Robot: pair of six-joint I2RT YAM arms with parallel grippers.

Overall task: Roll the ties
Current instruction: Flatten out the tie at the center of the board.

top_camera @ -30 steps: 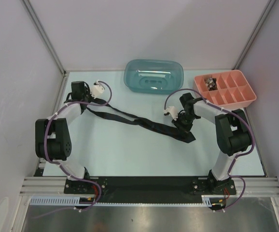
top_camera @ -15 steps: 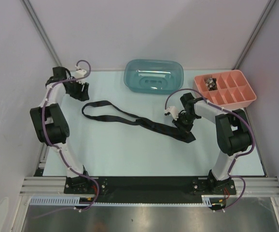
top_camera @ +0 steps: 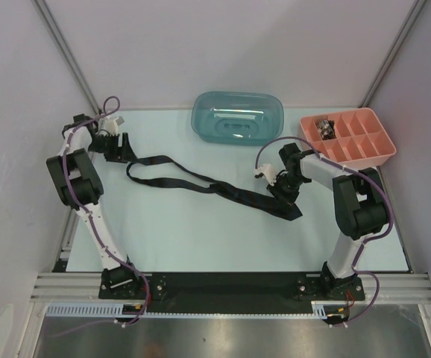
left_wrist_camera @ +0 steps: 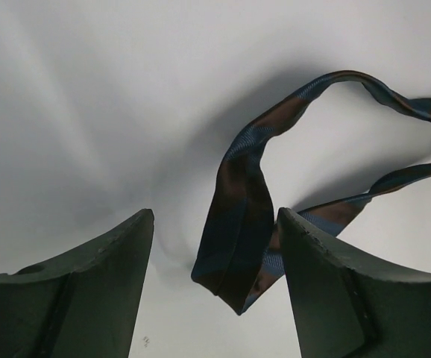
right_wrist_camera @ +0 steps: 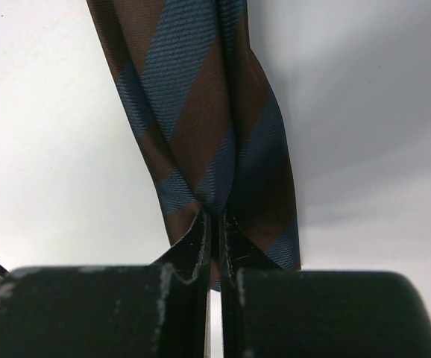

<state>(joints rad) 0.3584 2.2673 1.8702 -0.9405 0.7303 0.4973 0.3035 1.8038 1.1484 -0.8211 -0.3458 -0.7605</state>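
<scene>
Now the long narrow tie of brown-and-blue striped fabric snakes across mid-frame. The right gripper pinches its bunched end at centre right; the left gripper gapes around the loose end, upper left. Twisted, looped fabric could make any roll go crooked.

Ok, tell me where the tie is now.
Top view: the tie stretches across the table, nearer than the teal tub, from the open left gripper at far left to the right gripper pinching its other end.
</scene>
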